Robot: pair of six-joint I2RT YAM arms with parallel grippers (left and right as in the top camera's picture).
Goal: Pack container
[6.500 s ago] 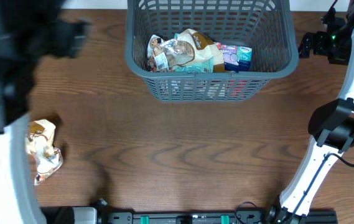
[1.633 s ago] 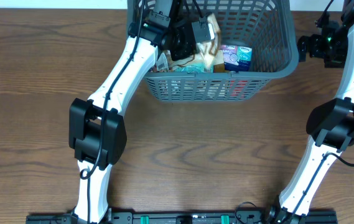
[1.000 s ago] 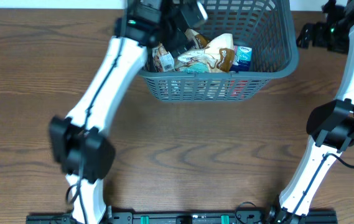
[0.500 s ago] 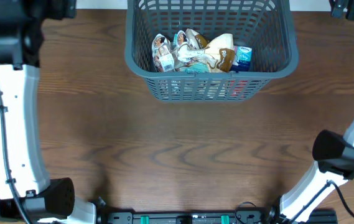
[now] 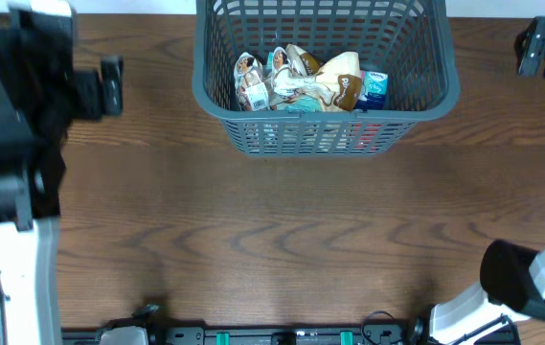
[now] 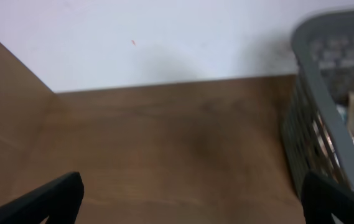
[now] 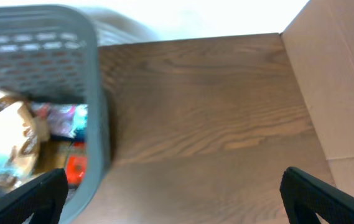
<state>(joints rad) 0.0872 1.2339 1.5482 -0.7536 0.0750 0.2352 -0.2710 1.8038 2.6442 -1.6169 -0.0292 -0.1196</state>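
Note:
The grey-blue slotted basket (image 5: 425, 96) stands at the back middle of the table and holds several snack packets (image 5: 301, 79). It also shows at the right edge of the left wrist view (image 6: 304, 118) and at the left of the right wrist view (image 7: 99, 112). My left gripper (image 6: 189, 196) is open and empty over bare table left of the basket; in the overhead view it is at the far left (image 5: 109, 84). My right gripper (image 7: 172, 193) is open and empty right of the basket, at the overhead's top right corner (image 5: 540, 46).
A white wall (image 6: 164, 37) runs behind the table. Cardboard-brown panels stand at the table's left side (image 6: 5, 106) and right side (image 7: 344, 87). Wood table top (image 5: 282, 230) spreads in front of the basket.
The left arm has pulled out of the basket and swung far left, leaving a tan packet on the pile. The right arm has lifted back toward the top right corner.

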